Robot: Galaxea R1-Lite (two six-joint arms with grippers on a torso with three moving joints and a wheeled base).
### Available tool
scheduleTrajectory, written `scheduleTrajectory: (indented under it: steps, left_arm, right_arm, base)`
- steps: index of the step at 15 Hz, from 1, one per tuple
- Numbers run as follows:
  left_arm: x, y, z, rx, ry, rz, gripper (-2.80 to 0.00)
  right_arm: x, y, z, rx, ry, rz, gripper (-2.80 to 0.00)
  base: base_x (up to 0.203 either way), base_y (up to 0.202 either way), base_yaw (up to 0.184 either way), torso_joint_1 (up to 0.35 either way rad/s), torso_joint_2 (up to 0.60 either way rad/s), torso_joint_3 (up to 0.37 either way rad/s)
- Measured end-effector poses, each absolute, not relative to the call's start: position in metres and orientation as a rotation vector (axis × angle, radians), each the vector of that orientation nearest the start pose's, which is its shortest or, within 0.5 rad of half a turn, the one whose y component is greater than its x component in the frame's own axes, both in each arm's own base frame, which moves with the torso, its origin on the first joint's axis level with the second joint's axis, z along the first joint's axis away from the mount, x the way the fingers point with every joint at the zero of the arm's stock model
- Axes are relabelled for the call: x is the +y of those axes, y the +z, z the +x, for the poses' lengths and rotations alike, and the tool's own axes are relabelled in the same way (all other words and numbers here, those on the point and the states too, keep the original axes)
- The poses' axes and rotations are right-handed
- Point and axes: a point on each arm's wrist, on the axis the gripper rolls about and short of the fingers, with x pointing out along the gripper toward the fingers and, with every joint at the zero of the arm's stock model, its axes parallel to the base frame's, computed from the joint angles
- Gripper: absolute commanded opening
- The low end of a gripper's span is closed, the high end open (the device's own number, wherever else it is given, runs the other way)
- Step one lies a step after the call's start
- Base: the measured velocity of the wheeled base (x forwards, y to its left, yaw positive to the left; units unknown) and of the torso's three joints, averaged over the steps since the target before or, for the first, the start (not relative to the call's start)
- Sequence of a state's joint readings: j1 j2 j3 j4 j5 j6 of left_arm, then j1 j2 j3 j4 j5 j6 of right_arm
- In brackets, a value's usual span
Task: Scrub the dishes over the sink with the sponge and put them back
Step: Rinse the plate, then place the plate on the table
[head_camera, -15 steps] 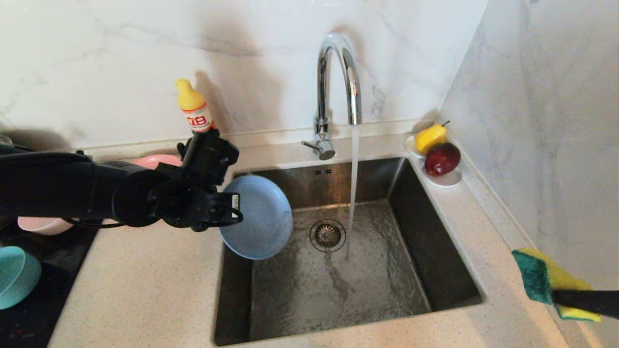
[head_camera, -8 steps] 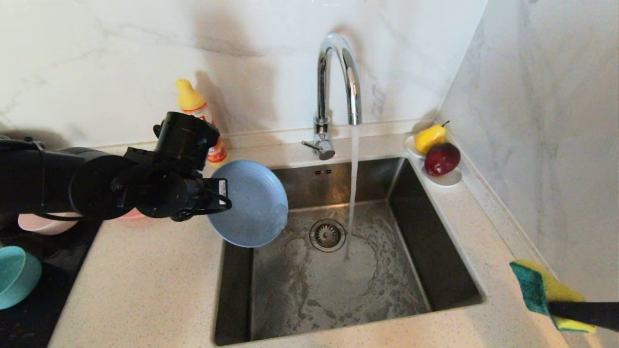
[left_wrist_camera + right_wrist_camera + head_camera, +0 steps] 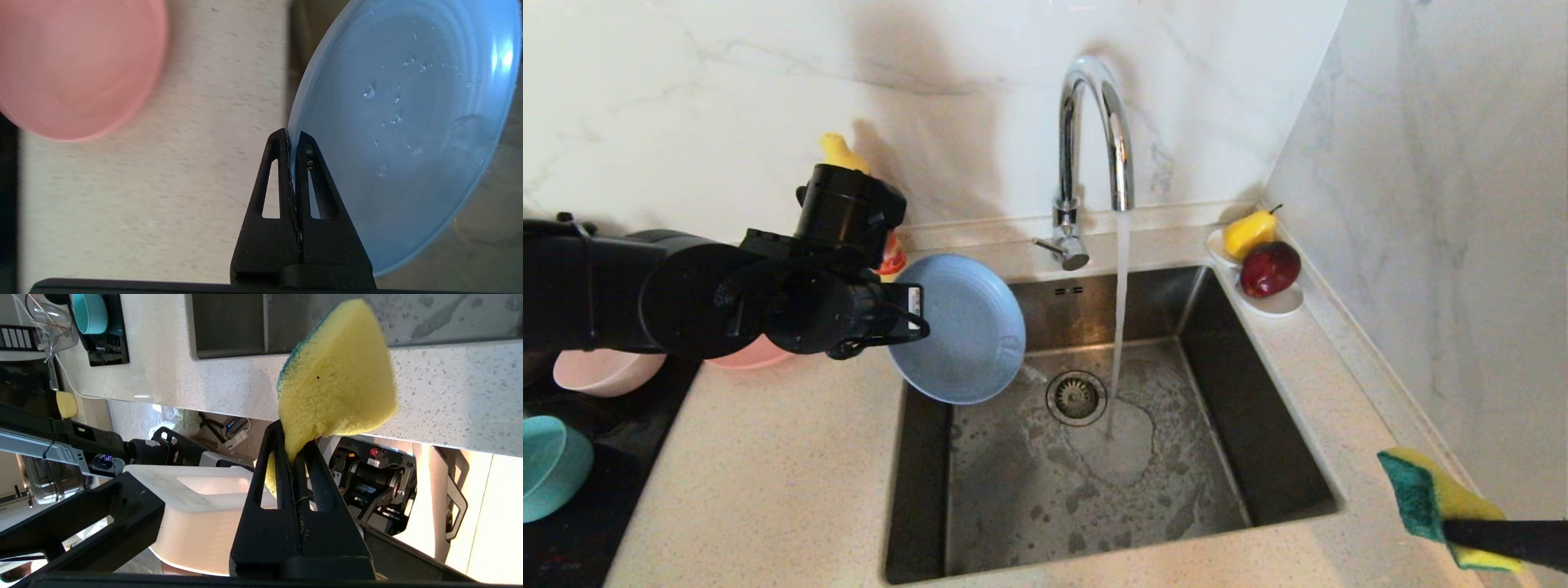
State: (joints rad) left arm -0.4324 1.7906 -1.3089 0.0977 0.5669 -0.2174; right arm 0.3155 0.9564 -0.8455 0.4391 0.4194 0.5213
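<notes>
The left end effector [image 3: 292, 136] is clamped on the rim of the light blue plate [image 3: 964, 331], holding it tilted on edge over the sink's [image 3: 1258, 425] back left corner, well clear of the running water below the tap [image 3: 1094, 131]. The right end effector [image 3: 297, 437] pinches the sponge [image 3: 1429, 494] above the table [image 3: 768, 482] at the sink's front right corner, away from the basin, whose middle is open.

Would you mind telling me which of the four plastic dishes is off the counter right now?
The light blue plastic plate: the left claw pinches its rim, holding it over the sink's left edge. The salmon-pink plate, pale pink bowl and teal bowl sit at left.
</notes>
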Motion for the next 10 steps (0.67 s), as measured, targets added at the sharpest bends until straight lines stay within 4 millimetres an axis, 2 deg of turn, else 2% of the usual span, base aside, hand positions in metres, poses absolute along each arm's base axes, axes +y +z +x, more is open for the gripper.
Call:
scheduleTrajectory:
  steps: [6, 8, 10]
  left_arm:
    - [-0.128, 0.230, 0.307, 0.480, 0.189, 0.058, -2.80]
    - [-0.113, 0.230, 0.305, 0.502, 0.204, 0.039, -2.80]
    - [-0.090, 0.230, 0.298, 0.565, 0.198, -0.010, -2.80]
  right_arm:
    - [0.039, 0.246, 0.089, 0.723, 0.556, 0.514, -2.80]
    - [0.039, 0.244, 0.089, 0.729, 0.555, 0.513, -2.80]
    - [0.039, 0.243, 0.091, 0.734, 0.555, 0.513, -2.80]
  base:
    - [0.000, 0.000, 0.000, 0.000, 0.00, 0.000]
    - [0.000, 0.000, 0.000, 0.000, 0.00, 0.000]
    - [0.000, 0.000, 0.000, 0.000, 0.00, 0.000]
